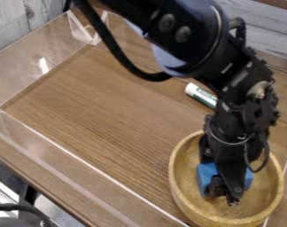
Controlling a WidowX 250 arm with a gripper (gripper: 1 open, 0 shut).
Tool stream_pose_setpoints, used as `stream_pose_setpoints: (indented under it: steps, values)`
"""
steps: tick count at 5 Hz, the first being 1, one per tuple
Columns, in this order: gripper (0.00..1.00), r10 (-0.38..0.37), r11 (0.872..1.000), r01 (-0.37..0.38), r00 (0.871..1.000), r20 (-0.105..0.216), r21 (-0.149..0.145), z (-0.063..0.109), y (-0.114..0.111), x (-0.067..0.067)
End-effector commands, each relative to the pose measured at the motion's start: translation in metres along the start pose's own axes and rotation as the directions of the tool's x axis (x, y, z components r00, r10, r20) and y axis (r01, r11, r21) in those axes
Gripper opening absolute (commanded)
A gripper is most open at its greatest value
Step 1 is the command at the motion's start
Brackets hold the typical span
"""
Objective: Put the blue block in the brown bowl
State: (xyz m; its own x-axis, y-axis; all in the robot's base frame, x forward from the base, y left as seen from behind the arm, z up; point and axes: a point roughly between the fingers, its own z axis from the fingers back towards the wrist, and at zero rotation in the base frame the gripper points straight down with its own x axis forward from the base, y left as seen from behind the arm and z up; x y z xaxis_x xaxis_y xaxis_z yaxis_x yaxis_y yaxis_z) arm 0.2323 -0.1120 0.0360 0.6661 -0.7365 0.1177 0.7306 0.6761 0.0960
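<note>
Clear acrylic side walls (pixel 40 62) along the left and far edges, low and see-through, fencing a brown wood-grain tabletop (pixel 104 115); bare grain across the left and middle of the surface; further right, a green-and-white marker (pixel 200 93) lying flat on the wood, partly hidden behind the arm; above it, a bulky black robot arm (pixel 188 44) with looping black cables, reaching in from the upper left and bending down toward the lower right corner; at lower right, a round, shallow, light tan wooden bowl with a thick rim (pixel 182 182), sitting on the table near the front edge; inside the bowl, a small solid-blue, soft-edged rectangular block (pixel 205 176), toward the left of centre, low against the bowl floor; directly over it, a black gripper (pixel 227 183) pointing straight down into the bowl, jaws drawn together and clamped on the blue block, with blue showing on the left side of the fingers; whether block rests on bowl floor or sits just above it, impossible to tell
</note>
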Motion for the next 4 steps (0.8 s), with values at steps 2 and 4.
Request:
stream_pose_setpoints:
  steps: [2, 4]
  values:
    - [0.00, 0.031, 0.999, -0.032, 0.998, 0.055, 0.005, 0.0073, 0.0032, 0.0050]
    - [0.00, 0.037, 0.999, -0.037, 0.998, 0.050, 0.001, 0.0104, 0.0048, 0.0042]
